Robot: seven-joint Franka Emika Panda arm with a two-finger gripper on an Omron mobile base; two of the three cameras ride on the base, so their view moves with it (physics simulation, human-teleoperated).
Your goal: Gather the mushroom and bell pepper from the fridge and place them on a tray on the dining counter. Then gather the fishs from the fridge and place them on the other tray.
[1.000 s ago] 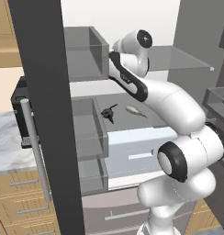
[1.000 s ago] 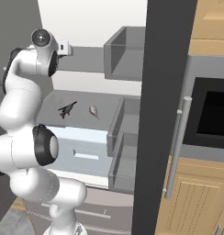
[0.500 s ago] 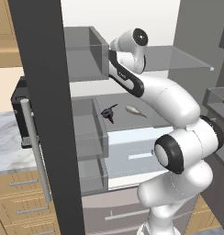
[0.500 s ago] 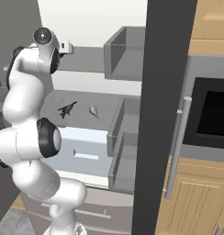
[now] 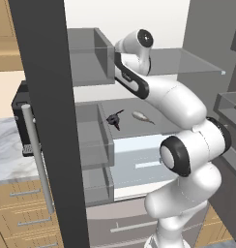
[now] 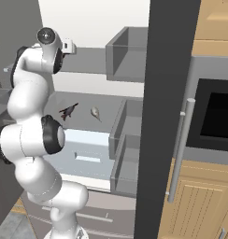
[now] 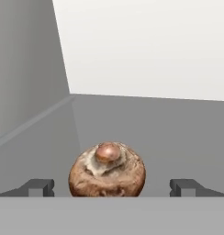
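1. I'm on the first pickup — the mushroom (image 7: 107, 170) sits on the fridge's upper shelf (image 7: 178, 137), near its left wall.
2. The gripper (image 7: 112, 187) has its fingers spread either side of it — next, ease forward, then close.

The left base view looks from behind the arm (image 5: 178, 126) on its left, forward and down into the open fridge, with the dark door edge (image 5: 47, 121) close along its left side. The right base view looks from behind on the right at the same interior, the door edge (image 6: 160, 116) now near its right side. Both share the middle shelf (image 5: 158, 123), with two fish (image 5: 141, 116) near its front edge, and the pale drawer (image 6: 88, 151) below. The hand view sits close and low over the upper shelf (image 7: 178, 137), facing the back wall (image 7: 146, 46) and left corner.
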